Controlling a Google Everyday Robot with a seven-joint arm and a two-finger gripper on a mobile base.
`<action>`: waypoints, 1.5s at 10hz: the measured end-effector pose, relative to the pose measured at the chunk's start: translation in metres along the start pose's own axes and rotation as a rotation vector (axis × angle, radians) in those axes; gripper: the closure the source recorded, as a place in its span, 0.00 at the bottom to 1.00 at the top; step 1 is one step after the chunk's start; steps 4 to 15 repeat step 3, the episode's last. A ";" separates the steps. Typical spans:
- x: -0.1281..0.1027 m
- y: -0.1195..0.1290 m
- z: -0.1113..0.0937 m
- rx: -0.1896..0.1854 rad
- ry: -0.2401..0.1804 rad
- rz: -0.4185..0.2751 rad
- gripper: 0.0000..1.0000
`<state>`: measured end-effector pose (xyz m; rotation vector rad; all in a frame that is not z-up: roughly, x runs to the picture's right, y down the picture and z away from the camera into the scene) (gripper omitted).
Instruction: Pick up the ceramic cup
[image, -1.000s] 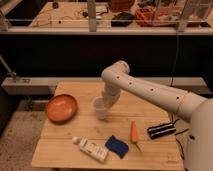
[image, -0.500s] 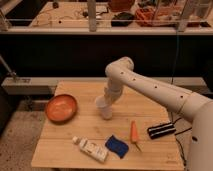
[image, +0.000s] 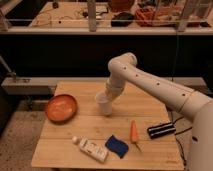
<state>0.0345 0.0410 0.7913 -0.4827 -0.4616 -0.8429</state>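
Note:
The ceramic cup (image: 105, 105) is small, pale and white-grey. It is held slightly tilted over the middle of the wooden table (image: 80, 125), just right of the orange bowl (image: 61, 107). My gripper (image: 109, 95) comes down from the white arm (image: 150, 82) onto the cup's rim and is shut on the ceramic cup. The cup's base is clear of the tabletop.
A white tube (image: 91, 148) and a blue cloth (image: 116, 146) lie near the front edge. An orange carrot (image: 134, 132) and a black object (image: 161, 130) lie at the right. A dark shelf and a bench with clutter stand behind the table.
The arm has risen and shifted slightly right over the last second. The cup has moved a little up and right with the gripper.

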 end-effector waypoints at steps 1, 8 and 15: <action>0.001 0.000 -0.003 0.002 -0.002 0.002 0.98; 0.006 -0.002 -0.010 0.008 -0.011 0.009 0.98; 0.006 -0.002 -0.010 0.008 -0.011 0.009 0.98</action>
